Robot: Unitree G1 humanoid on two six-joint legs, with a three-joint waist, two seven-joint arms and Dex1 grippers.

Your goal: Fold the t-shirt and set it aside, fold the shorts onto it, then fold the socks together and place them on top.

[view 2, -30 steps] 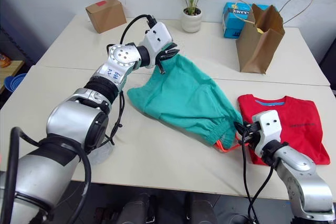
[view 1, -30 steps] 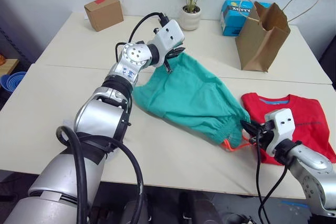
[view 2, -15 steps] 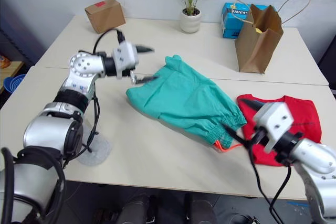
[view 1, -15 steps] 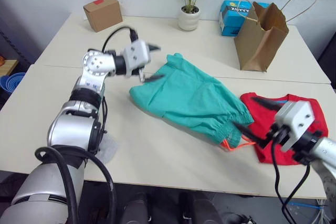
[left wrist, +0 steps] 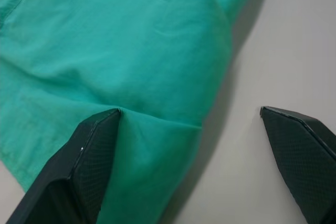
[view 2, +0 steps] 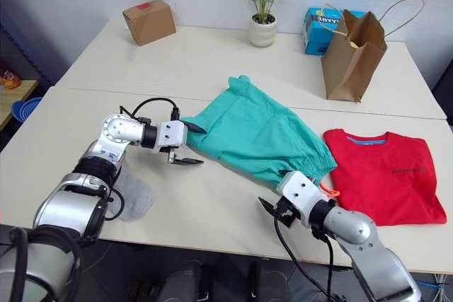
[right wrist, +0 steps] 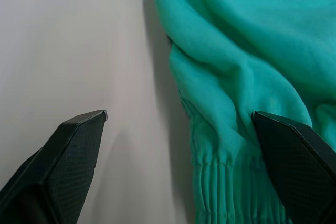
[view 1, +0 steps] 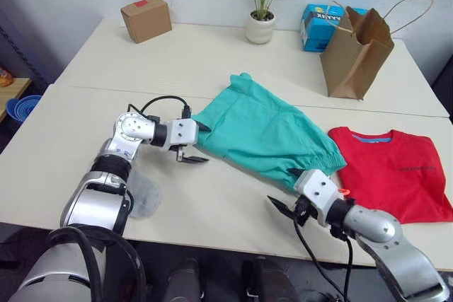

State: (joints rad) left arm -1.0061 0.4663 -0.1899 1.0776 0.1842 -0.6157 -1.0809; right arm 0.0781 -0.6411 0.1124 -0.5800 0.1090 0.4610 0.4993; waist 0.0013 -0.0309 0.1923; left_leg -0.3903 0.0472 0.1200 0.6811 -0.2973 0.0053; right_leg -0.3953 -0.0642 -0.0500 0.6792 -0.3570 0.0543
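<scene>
The teal-green shorts (view 1: 269, 132) lie spread on the middle of the table, waistband (right wrist: 226, 161) toward the front right, with a bit of orange drawstring (view 1: 345, 192) showing. The red t-shirt (view 1: 393, 172) lies folded to their right. My left gripper (view 1: 196, 143) is open at the shorts' left edge, one finger (left wrist: 92, 163) against the fabric, the other over bare table. At the waistband's near corner my right gripper (view 1: 286, 191) is open too, holding nothing. A light grey sock (view 1: 144, 193) lies on the table beside my left forearm.
At the back stand a cardboard box (view 1: 146, 19), a potted plant (view 1: 260, 25), a blue box (view 1: 317, 16) and a brown paper bag (view 1: 356, 53). A blue bowl (view 1: 17, 107) sits off the table's left side. A seam (view 1: 92, 88) joins two tables.
Both grippers have opened and let go of the shorts, which now lie flat. The left gripper dropped from the far corner to the left edge; the right moved left to the waistband.
</scene>
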